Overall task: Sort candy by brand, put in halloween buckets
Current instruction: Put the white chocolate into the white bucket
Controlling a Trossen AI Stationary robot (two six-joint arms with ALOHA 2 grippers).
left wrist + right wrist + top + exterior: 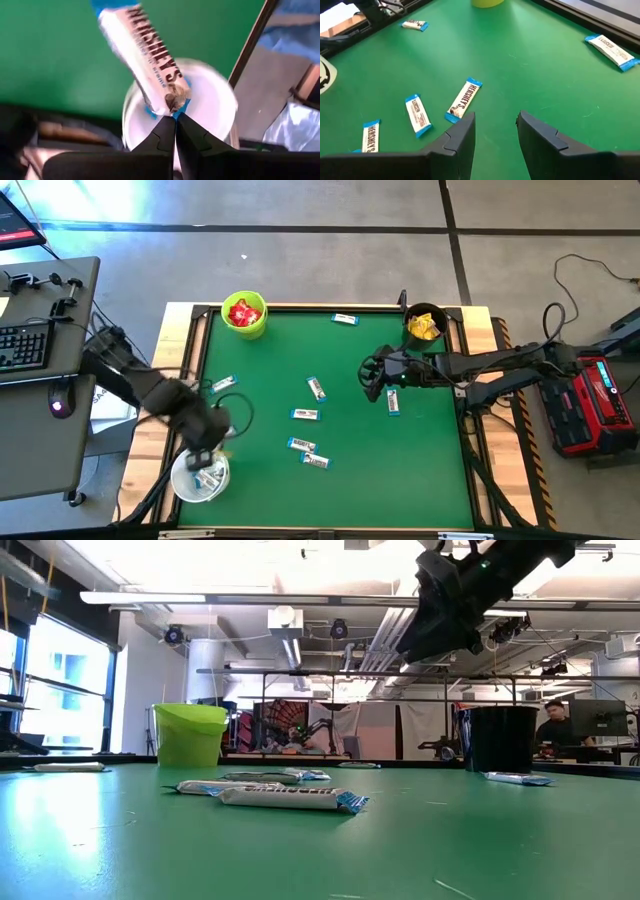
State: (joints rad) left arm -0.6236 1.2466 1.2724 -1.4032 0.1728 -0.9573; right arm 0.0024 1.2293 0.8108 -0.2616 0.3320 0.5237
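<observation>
The left gripper [175, 117] pinches a white bar [145, 60] by its end right over the white bucket [200, 477], likely so it can drop in with the bars there. The right gripper [495, 125] hangs with fingers spread above the bars on the table [420, 470]. The green bucket [245, 315] has red candy [243, 311], the black bucket [425, 325] yellow candy [424, 329].

The white bucket [210, 100] is blurred and partly hidden behind the held bar [145, 55], whose end at twelve o'clock is cropped.
</observation>
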